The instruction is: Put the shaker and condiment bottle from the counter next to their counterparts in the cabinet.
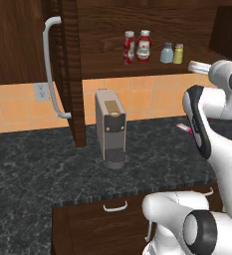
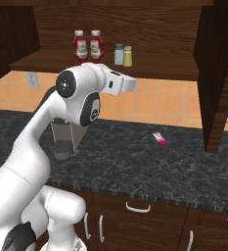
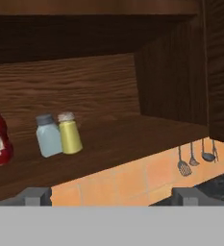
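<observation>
Shaker [image 3: 70,134]: placed on the cabinet [image 1: 152,30] shelf, just beside the blue-grey shaker [image 3: 48,136].
Condiment bottle [image 1: 129,48]: set next to the like red bottle [image 1: 144,46].
Fingers [image 3: 35,196]: spread apart, nothing gripped.
Pink tube [image 2: 159,138]: on the tabletop [image 2: 149,162].

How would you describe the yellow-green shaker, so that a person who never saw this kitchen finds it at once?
Look into the open dark brown wall cabinet above the black counter; four small containers stand in a row on its shelf. The shaker is the right-most one, right beside the pale blue-grey shaker. It alone is yellow-green with a tan top; the red bottles stand taller.
</observation>
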